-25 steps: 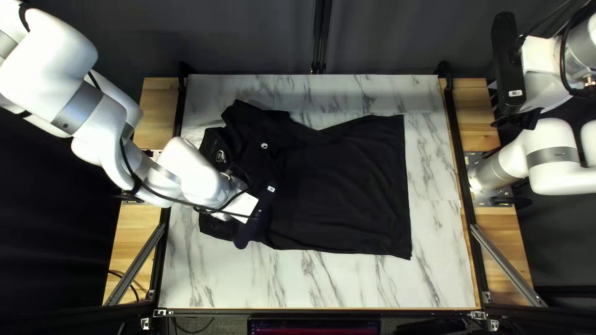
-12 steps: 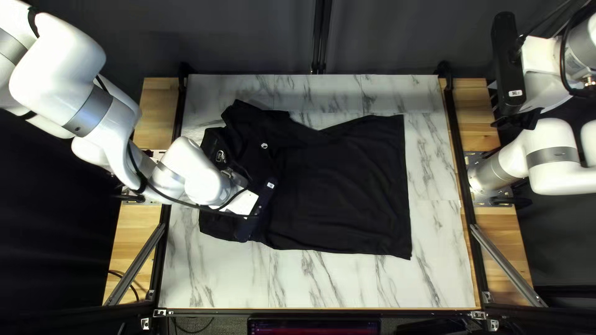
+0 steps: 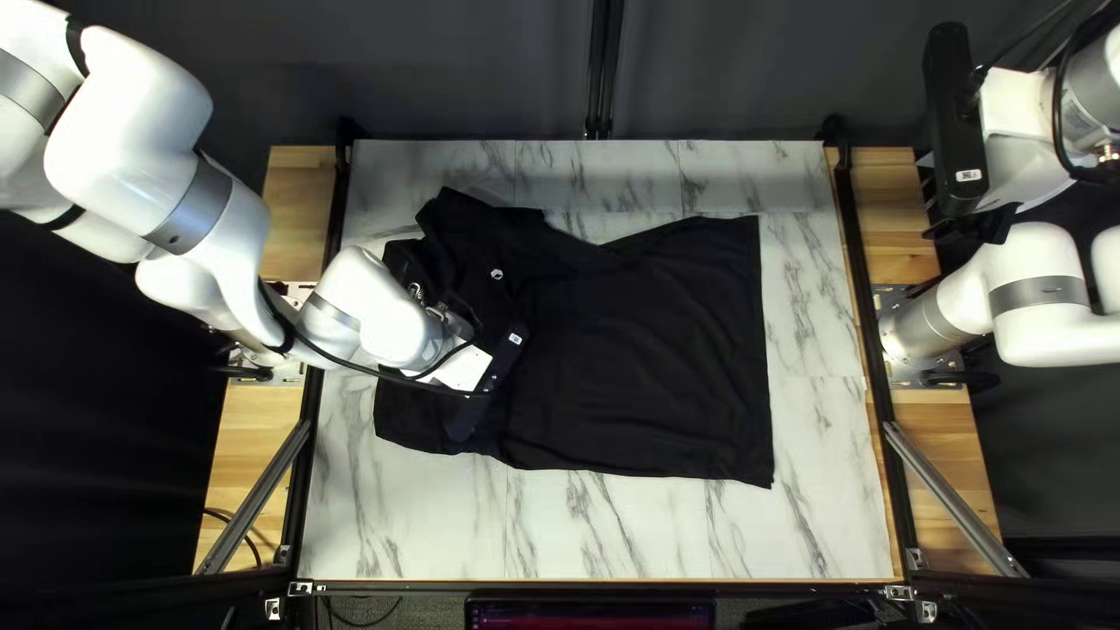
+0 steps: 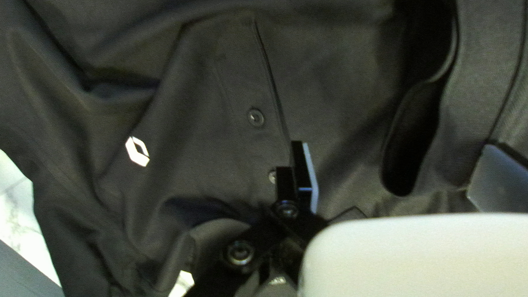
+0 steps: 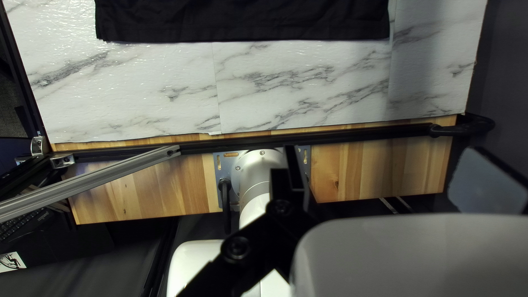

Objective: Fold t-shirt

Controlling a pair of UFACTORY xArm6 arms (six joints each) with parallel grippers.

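And there's your left hand [image 3: 469,368] over the shirt [image 3: 642,350], left of centre in the top left view, fingers apart, your right hand [image 3: 974,222] upper right, open too

Clock positions were read from the tabletop's centre in the top left view. The tabletop [image 3: 630,531] was white with grey marble veining. The polo shirt [image 3: 653,350] was plain black; its emblem [image 3: 497,274], between 10 and 11 o'clock, was white. The left wooden panel [image 3: 251,438], at 9 o'clock, and the right wooden panel [image 3: 933,449], at 3 o'clock, were honey-brown with striped grain. The left arm [image 3: 128,117], toward 10 o'clock, was white with grey bands. The curtain [image 3: 467,70], at 12 o'clock, was dark grey.
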